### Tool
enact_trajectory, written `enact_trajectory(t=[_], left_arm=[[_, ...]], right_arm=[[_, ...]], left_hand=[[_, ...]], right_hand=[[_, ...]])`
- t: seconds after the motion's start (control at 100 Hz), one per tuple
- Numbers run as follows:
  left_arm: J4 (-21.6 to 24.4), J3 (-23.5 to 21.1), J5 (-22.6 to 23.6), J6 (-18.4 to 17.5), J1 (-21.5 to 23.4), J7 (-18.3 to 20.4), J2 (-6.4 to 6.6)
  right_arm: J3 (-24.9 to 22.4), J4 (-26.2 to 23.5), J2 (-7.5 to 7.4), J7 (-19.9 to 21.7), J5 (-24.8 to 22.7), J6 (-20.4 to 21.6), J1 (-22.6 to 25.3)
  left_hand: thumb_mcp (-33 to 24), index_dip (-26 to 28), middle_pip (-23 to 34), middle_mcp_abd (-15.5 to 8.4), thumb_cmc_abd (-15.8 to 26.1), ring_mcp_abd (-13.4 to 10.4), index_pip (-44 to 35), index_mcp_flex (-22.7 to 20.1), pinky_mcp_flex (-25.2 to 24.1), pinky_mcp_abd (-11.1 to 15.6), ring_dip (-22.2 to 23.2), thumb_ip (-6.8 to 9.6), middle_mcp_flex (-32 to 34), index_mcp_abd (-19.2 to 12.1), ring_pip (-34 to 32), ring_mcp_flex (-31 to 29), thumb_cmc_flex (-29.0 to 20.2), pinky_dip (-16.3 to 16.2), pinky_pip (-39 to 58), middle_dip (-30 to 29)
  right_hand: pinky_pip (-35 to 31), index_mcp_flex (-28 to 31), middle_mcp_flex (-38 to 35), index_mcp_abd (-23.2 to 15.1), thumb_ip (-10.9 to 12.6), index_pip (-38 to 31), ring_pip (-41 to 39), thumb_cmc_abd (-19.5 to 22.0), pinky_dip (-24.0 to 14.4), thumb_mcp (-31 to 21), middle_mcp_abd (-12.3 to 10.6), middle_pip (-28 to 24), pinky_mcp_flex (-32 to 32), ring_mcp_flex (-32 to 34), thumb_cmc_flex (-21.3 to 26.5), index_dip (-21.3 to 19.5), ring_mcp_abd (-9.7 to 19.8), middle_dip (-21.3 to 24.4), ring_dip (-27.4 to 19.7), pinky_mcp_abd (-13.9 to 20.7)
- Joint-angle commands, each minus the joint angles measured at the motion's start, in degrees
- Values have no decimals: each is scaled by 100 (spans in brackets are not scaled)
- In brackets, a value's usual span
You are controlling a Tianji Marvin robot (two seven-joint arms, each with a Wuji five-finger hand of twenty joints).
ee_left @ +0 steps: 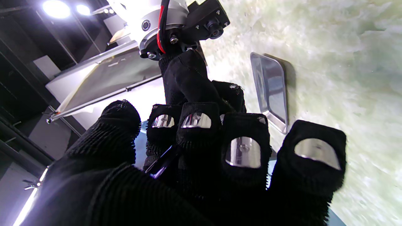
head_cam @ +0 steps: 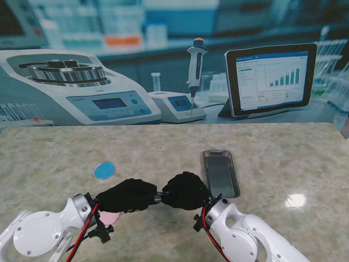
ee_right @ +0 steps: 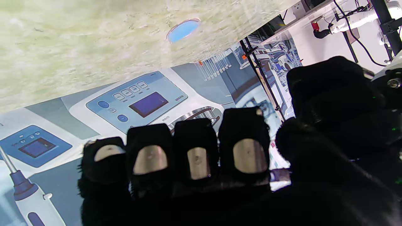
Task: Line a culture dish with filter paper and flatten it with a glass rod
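My two black-gloved hands meet at the near middle of the table. The left hand [head_cam: 126, 195] and right hand [head_cam: 185, 191] are both curled shut around a thin glass rod [head_cam: 158, 197], of which only a short grey stretch shows between them. The rod glints between the left hand's thumb and fingers [ee_left: 163, 163], and a clear bit shows by the right thumb [ee_right: 278, 175]. A blue round dish [head_cam: 105, 170] lies on the table just beyond the left hand, apart from it, and shows again as the blue dish [ee_right: 183, 29]. A pale pink disc [head_cam: 112, 216] peeks out under the left wrist.
A shallow metal tray [head_cam: 221, 173] lies just right of the right hand, also seen as the tray [ee_left: 270, 91]. The backdrop behind the marble table [head_cam: 283, 153] shows printed lab equipment. The table's far edge runs along that backdrop.
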State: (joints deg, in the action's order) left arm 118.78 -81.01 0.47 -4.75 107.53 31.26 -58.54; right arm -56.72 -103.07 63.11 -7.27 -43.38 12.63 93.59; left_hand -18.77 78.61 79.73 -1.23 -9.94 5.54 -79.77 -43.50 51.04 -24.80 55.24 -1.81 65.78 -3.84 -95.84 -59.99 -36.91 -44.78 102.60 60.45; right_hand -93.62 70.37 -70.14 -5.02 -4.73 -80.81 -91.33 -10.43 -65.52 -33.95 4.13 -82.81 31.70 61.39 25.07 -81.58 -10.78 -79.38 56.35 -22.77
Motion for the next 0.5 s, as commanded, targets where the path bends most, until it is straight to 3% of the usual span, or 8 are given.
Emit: enact_trajectory(t=[0.0, 0.16, 0.32, 0.36, 0.38, 0.41, 0.49], left_arm=[[50, -7, -24, 51, 26, 22, 5], [64, -43, -84, 36, 56, 41, 6], [41, -71, -114, -32, 53, 85, 14], [39, -78, -125, -38, 56, 94, 16], [38, -83, -127, -45, 56, 101, 17], [33, -87, -126, -58, 55, 108, 19], [28, -104, -129, -75, 60, 121, 22]], right_arm=[[18, -1, 1, 13, 13, -2, 18], [14, 4, -1, 13, 3, 10, 11], [8, -1, 1, 6, 1, -4, 21], [10, 5, 4, -12, 0, -8, 21], [10, 5, 5, -16, -1, -10, 21], [10, 7, 5, -21, -4, -11, 21], [6, 15, 8, -44, -14, -8, 25]], left_hand=[[315, -69, -155, -348, 204, 26, 44, 133, -116, -174, 116, -90, -225, 61, 81, 157, -191, -329, 376, -74], [922, -421, -652, 92, 437, 276, 510, 707, -693, -233, 422, 7, -706, -215, 580, 700, -448, -936, -176, 19], [1265, -1119, -1447, 605, 224, 671, 1331, 1714, -1115, -104, 505, -13, -1334, -821, 1203, 1326, -681, -1214, -465, -120], [1324, -1339, -1586, 626, 187, 735, 1544, 1922, -1240, -56, 520, 0, -1483, -967, 1326, 1464, -706, -1267, -544, -150], [1354, -1578, -1599, 457, 161, 740, 1758, 2017, -1290, -35, 524, 8, -1557, -1033, 1383, 1519, -724, -1293, -583, -149], [1417, -1919, -1608, 392, 147, 749, 1892, 2109, -1338, -7, 545, 28, -1630, -1117, 1451, 1567, -756, -1356, -639, -180], [1489, -2538, -1763, 384, 146, 803, 2130, 2458, -1599, 88, 580, 61, -1947, -1245, 1719, 1888, -728, -1484, -830, -276]], right_hand=[[-495, 247, -95, 69, 184, -234, -319, 332, -175, 78, 204, -280, -105, 157, 147, -186, -146, -218, 95, -222], [-527, 312, -153, 78, 211, -233, -351, 250, -214, 64, 209, -284, -51, 203, 173, -190, -158, -221, 122, -228], [-537, 338, -173, 94, 219, -223, -362, 242, -235, 36, 218, -283, -30, 223, 161, -191, -169, -222, 132, -249], [-537, 345, -176, 104, 221, -221, -366, 234, -239, 22, 230, -285, -29, 227, 164, -191, -175, -224, 134, -251], [-538, 345, -175, 106, 221, -221, -367, 239, -242, 20, 226, -286, -27, 229, 156, -191, -173, -224, 134, -251], [-539, 346, -176, 105, 221, -220, -368, 228, -244, 15, 222, -288, -26, 231, 156, -192, -169, -225, 135, -252], [-545, 354, -182, 103, 221, -216, -374, 220, -257, -10, 218, -292, -15, 239, 135, -196, -161, -228, 138, -243]])
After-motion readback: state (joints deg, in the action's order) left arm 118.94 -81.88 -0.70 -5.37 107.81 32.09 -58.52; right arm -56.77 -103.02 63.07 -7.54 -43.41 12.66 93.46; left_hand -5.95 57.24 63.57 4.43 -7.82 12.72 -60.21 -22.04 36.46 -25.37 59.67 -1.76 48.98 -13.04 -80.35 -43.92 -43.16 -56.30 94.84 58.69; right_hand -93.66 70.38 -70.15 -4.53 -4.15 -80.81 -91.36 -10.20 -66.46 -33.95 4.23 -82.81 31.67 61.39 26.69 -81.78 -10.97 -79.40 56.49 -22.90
